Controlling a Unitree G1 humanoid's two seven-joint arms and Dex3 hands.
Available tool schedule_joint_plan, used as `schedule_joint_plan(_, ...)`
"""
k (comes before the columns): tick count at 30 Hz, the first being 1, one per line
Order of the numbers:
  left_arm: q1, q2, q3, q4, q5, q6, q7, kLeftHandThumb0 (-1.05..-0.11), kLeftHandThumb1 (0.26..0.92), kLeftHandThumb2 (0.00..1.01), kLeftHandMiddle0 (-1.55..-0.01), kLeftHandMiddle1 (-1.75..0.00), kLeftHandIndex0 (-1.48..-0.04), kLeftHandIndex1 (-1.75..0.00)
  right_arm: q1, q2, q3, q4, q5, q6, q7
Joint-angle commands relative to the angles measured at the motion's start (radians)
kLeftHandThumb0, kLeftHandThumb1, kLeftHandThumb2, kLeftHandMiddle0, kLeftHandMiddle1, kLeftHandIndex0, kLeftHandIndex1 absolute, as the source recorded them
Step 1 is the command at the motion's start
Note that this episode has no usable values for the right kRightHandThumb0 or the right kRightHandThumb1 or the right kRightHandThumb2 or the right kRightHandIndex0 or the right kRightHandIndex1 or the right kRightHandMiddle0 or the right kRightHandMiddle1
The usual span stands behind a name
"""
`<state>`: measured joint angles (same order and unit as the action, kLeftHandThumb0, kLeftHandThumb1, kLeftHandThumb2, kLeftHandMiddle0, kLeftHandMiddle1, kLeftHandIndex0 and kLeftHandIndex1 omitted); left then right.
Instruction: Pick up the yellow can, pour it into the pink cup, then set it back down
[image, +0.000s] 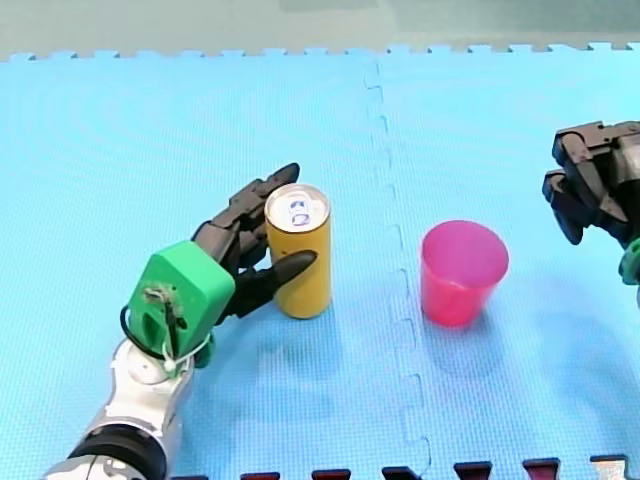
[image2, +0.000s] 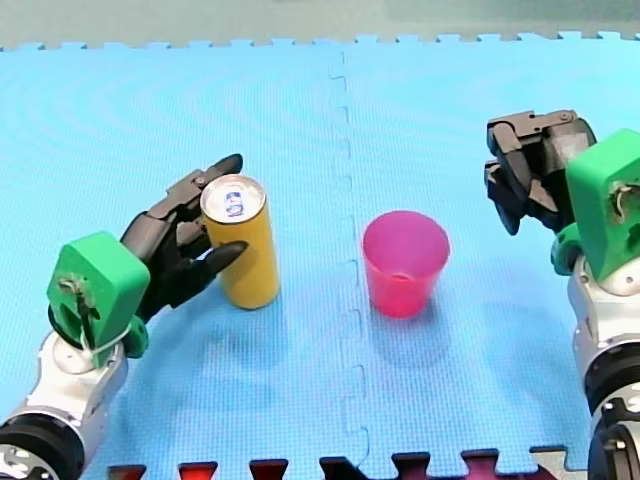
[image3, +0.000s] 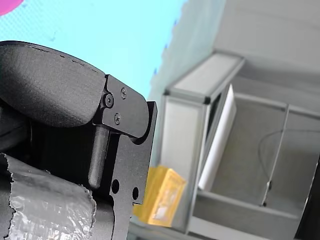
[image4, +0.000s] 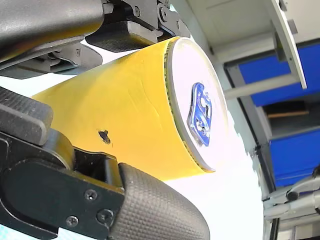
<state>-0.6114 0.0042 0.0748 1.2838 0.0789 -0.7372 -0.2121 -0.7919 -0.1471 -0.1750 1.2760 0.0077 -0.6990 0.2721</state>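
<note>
Standing upright on the blue foam puzzle mat (image: 150, 130), the yellow metal drink can (image: 305, 270) has its silver lid up, and the lid's blue pull tab (image4: 200, 112) shows in the second wrist view. The robot's left hand (image: 238, 248) is wrapped around the can in a grasp: two black fingers (image: 262, 195) lie against the can's far side near the rim, and the thumb (image: 285, 272) crosses its near side about halfway up. The can's base sits on the mat. In the second wrist view, which looks along this hand, a textured fingertip (image4: 150, 205) stands off beside the yellow wall, and there is a small dark mark (image4: 104, 136) on that wall.

On the side of the can away from the left hand's palm, across a jigsaw seam (image: 395, 250) in the mat, a translucent pink plastic cup (image: 462, 272) stands upright with its mouth up, well apart from the can.

Beyond the cup, farther from the left hand, the right hand (image2: 530, 170) hangs above the mat, clenched and holding nothing.

The first wrist view shows a grey metal shelf frame (image3: 182, 150) with a yellow packet (image3: 160, 197) beside it.
</note>
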Motion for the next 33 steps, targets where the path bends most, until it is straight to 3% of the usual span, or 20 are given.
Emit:
schedule_joint_plan(1,0.005,0.008,0.000,0.002,0.001,-0.003,0.001,-1.048,0.863,0.00,-0.33,0.00,-0.29,0.00,0.003,-0.009,-0.001,-0.004,0.001,-0.006,0.001)
schedule_joint_plan(25,0.019,-0.013,-0.007,0.011,0.003,0.010,0.012,-1.048,0.880,0.01,-0.35,0.00,-0.29,0.00,0.008,-0.022,-0.005,-0.013,0.010,-0.013,0.017)
schedule_joint_plan(33,0.013,-0.018,-0.007,0.011,0.000,0.020,0.007,-1.048,0.885,0.01,-0.35,0.00,-0.29,0.00,0.011,-0.027,0.002,-0.016,0.003,-0.023,0.017)
